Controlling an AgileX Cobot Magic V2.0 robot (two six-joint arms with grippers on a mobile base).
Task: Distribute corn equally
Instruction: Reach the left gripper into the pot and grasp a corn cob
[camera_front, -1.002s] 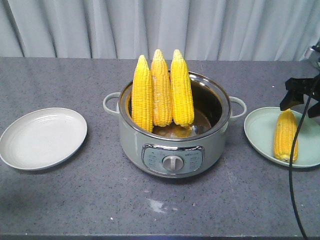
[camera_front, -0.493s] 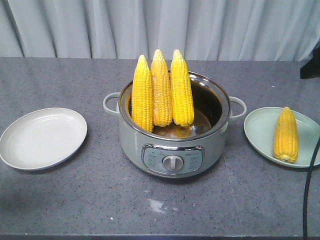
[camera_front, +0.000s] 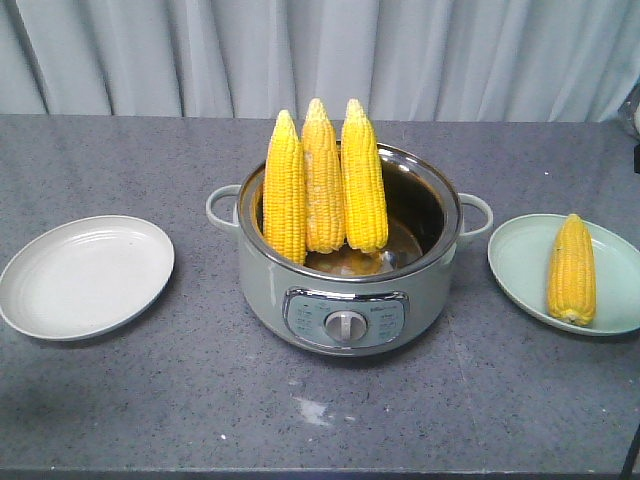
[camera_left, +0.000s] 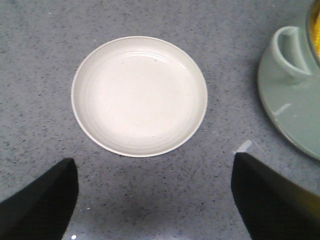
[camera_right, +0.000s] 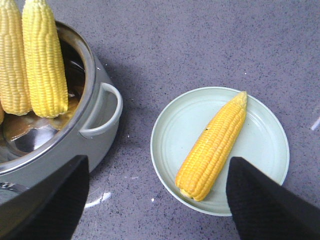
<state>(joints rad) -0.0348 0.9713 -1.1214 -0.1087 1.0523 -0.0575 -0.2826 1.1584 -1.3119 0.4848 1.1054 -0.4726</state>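
Three cobs of corn stand upright in the grey-green electric pot (camera_front: 345, 290), leaning on its far left rim: left (camera_front: 285, 190), middle (camera_front: 323, 180), right (camera_front: 364, 180). A fourth cob (camera_front: 572, 270) lies on the pale green plate (camera_front: 520, 260) to the right. The white plate (camera_front: 85, 275) on the left holds nothing. My right gripper (camera_right: 157, 200) hovers open and empty high up, off to the right of the green plate. Open and empty too, my left gripper (camera_left: 155, 200) hangs above the table in front of the white plate (camera_left: 140, 95).
Both plates and the pot sit on a speckled grey table (camera_front: 200, 400) with a pale curtain (camera_front: 300, 50) behind it. The pot's side handles (camera_right: 102, 112) stick out towards each plate. A black cable (camera_front: 632, 462) shows at the front right corner.
My right gripper, which hung open over the green plate a second ago, has pulled up and away to the right, out of the front view. The cob stays on that plate.
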